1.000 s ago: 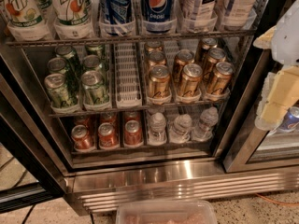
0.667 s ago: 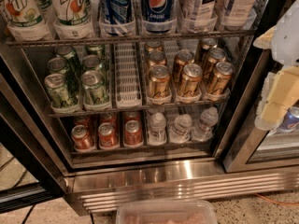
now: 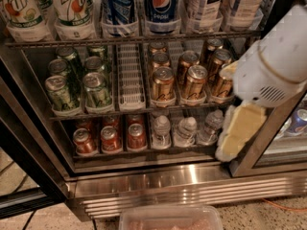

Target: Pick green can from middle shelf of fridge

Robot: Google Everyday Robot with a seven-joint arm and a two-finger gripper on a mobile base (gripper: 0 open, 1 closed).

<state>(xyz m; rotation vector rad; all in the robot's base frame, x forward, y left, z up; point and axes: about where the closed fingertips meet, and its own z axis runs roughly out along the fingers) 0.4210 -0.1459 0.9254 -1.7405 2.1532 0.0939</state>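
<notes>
Only one camera view here. My gripper (image 3: pixel 240 133) is hanging in front of the fridge (image 3: pixel 182 181) near its right door frame, right beside the right end of the gold-brown cans (image 3: pixel 163 83). Honestly can't tell whether it's wide or narrow from this angle, and there's nothing in it that I can see.

The green can (image 3: pixel 97 89) I'd go for is well off to the left of the gripper and a bit above it, sitting at the front of the middle shelf (image 3: pixel 132 87). The whole gold-brown bunch and an empty white lane are between us. Red cans (image 3: pixel 110 138) and small water bottles (image 3: pixel 184 131) are on the rack below.

Progress-wise: the door's open, but no reach or grasp yet, so pretty much everything is left.

Compared to a second ago, the gripper has swung left and lower down, now covering part of that right-hand can. The cans haven't budged.
</notes>
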